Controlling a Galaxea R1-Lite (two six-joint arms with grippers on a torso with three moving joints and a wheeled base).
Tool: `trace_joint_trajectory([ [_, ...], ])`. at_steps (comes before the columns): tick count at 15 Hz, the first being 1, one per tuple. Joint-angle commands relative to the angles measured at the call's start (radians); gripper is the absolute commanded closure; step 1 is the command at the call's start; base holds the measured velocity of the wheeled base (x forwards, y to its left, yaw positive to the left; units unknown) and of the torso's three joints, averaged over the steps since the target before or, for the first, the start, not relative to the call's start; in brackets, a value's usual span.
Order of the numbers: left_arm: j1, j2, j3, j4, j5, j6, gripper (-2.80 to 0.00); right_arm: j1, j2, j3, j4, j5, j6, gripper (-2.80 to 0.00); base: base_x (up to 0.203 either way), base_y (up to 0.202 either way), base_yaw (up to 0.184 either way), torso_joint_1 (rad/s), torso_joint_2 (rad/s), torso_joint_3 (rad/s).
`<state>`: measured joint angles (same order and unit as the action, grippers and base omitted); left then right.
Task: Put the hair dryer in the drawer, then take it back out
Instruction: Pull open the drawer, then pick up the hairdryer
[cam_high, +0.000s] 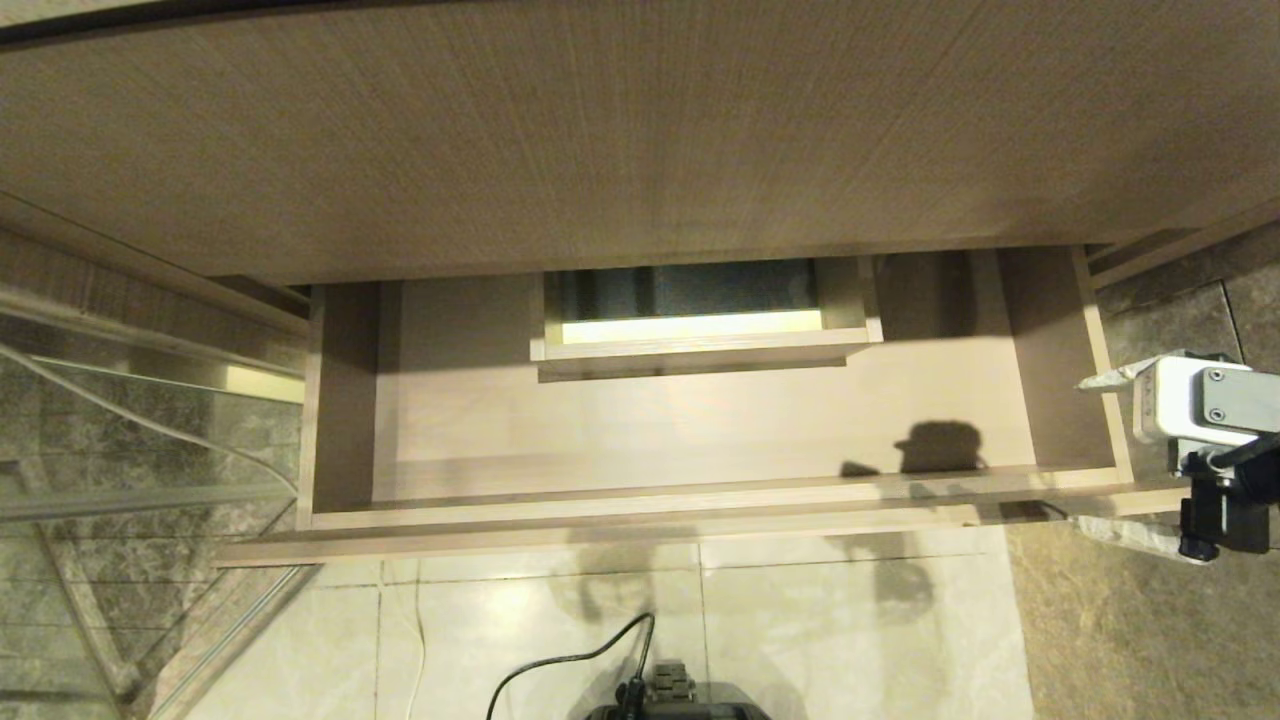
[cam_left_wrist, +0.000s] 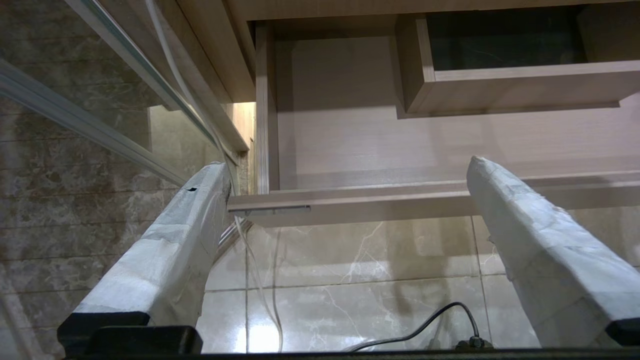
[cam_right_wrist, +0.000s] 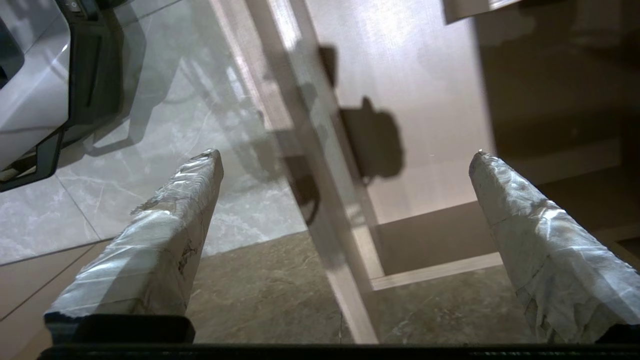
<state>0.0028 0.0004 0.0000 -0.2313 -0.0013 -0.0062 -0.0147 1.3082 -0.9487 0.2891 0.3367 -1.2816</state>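
Note:
The drawer (cam_high: 650, 430) is pulled out below the vanity and its beige wood-grain floor is bare. A boxed cut-out (cam_high: 700, 345) sits at its mid-back. The hair dryer is out of view in every frame. My right gripper (cam_high: 1082, 452) hovers beside the drawer's front right corner, open, with nothing between its taped fingers (cam_right_wrist: 165, 240). In the right wrist view the right gripper (cam_right_wrist: 346, 154) looks down on that corner of the drawer (cam_right_wrist: 425, 75). My left gripper (cam_left_wrist: 345, 165) is open and empty, held back away from the drawer's (cam_left_wrist: 350, 145) left front corner.
A wide wood-grain countertop (cam_high: 640, 130) overhangs the back of the drawer. A glass panel (cam_high: 120, 430) stands at the left. A black cable (cam_high: 570, 665) lies on the pale floor tiles near my base (cam_high: 670, 700). Darker stone floor lies to the right.

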Motion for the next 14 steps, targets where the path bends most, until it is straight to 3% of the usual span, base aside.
trace_joint_trajectory([
  [1, 0.0, 0.0, 0.04, -0.002, 0.0, 0.0, -2.8, 0.002, -0.023, -0.004, 0.008, 0.001, -0.01, -2.8, 0.0, 0.0, 0.0, 0.0, 0.0, 0.0],
  [2, 0.0, 0.0, 0.04, -0.003, 0.0, 0.0, -2.8, 0.004, -0.029, -0.005, 0.006, -0.002, -0.01, -2.59, 0.0, 0.0, 0.0, 0.0, 0.0, 0.0],
  [3, 0.0, 0.0, 0.04, -0.002, 0.0, 0.0, -2.8, 0.004, -0.03, -0.015, 0.001, 0.0, -0.006, 0.0, 0.0, 0.0, 0.0, 0.0, 0.0, 0.0],
  [10, 0.0, 0.0, 0.04, -0.002, 0.0, 0.0, -2.8, 0.009, -0.06, -0.132, 0.008, 0.008, 0.161, 0.0, 0.0, 0.0, 0.0, 0.0, 0.0, 0.0],
  [14, 0.0, 0.0, 0.04, -0.002, 0.0, 0.0, -2.8, 0.009, -0.087, -0.181, 0.21, 0.072, 0.184, 0.0, 0.0, 0.0, 0.0, 0.0, 0.0, 0.0],
])
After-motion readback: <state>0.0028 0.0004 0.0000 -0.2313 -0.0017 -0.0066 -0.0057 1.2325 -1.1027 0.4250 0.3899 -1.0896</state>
